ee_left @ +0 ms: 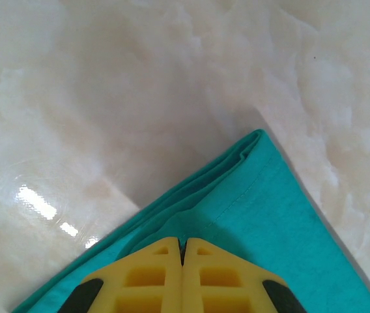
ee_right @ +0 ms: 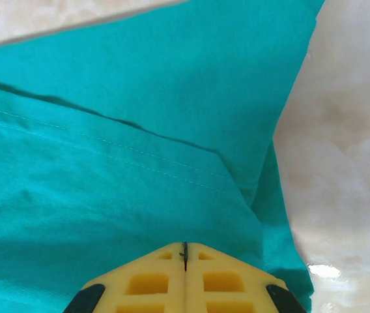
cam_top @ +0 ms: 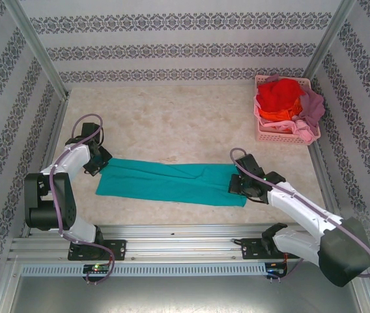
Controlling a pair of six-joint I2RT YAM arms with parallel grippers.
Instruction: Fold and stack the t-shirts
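- The teal shirt (cam_top: 172,181) lies flat on the table (cam_top: 172,117), folded into a long, narrow strip that runs left to right.
- In the left wrist view, one corner of the teal shirt (ee_left: 270,222) points away from the camera, with several layers stacked along its edge.
- In the right wrist view, the teal shirt (ee_right: 107,163) shows a stitched hem and a dark fold line running across it.
- We see the left gripper (cam_top: 105,166) at the teal shirt's left end. Its yellow fingers are pressed together just above the cloth, with no gap between them (ee_left: 182,251).
- The right gripper (cam_top: 237,182) sits at the teal shirt's right end. Its fingers are likewise shut tight above the fabric (ee_right: 185,251).
- The two arms reach in to the teal shirt from the near side, one at each end.
- Well apart from the teal shirt, beyond its right end and farther back, a pink basket (cam_top: 283,137) stands in the table's corner.
- The basket holds a heap of clothes: a red shirt (cam_top: 277,94) on top, an orange shirt (cam_top: 277,117) below it on the side nearer the teal shirt, and a pink shirt (cam_top: 312,107) draped over the rim on the side away from the teal shirt.
- Patterned walls (cam_top: 172,52) close in the table behind the teal shirt and on both sides of it.
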